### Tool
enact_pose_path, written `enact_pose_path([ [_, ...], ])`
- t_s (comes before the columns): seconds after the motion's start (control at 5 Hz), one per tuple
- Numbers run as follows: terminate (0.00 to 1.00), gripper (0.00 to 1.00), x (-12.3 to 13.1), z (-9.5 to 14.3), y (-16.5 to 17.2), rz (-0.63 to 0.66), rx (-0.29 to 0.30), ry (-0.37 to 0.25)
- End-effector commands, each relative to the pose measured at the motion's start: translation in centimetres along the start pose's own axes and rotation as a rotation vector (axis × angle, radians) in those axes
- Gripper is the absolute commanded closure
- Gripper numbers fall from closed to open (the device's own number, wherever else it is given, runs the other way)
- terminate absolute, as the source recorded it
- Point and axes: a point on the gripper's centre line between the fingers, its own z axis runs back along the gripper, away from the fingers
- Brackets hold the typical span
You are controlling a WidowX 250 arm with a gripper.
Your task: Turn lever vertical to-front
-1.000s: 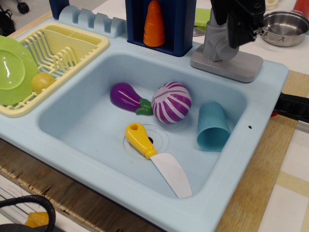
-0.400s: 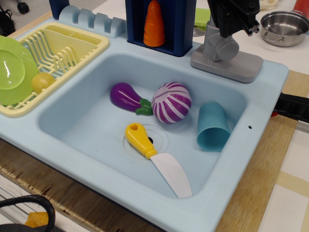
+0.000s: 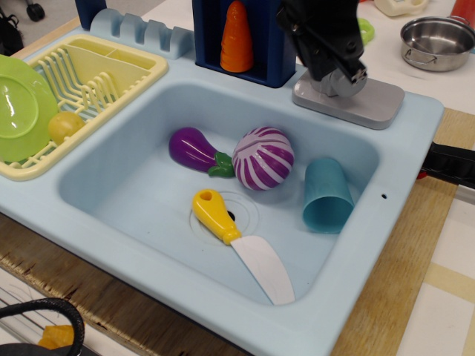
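Gripper [image 3: 338, 74] on lever [image 3: 343, 83], far right of sink [image 3: 148, 222].
Turn step underway; jaw state can't tell. Next: swing lever toward near side, w/ base [image 3: 371, 100] staying put.

Sink basin [image 3: 111, 200] holding eggplant [image 3: 194, 150] left of and touching onion [image 3: 263, 157], cup [image 3: 327, 194] on its side to the right, knife [image 3: 241, 243] in front. Drying rack [image 3: 96, 74] left of the sink; faucet base [image 3: 356, 100] behind it.
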Motion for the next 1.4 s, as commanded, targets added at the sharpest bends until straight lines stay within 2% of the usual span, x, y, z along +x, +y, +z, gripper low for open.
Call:
enact_pose_path([
  [0.0,0.00,1.00,-2.6,-2.6,-1.6,0.027,-0.095,0.083],
  [0.4,0.00,1.00,-3.9,-4.2,-1.2,0.063,-0.146,0.128],
  [0.6,0.00,1.00,-4.7,-4.1,-1.2,0.067,-0.168,0.153],
  [0.8,0.00,0.00,-4.7,-4.1,-1.2,0.067,-0.168,0.153],
  [1.0,0.00,0.00,-4.7,-4.1,-1.2,0.067,-0.168,0.153],
  [1.2,1.00,0.00,-4.7,-4.1,-1.2,0.067,-0.168,0.153],
])
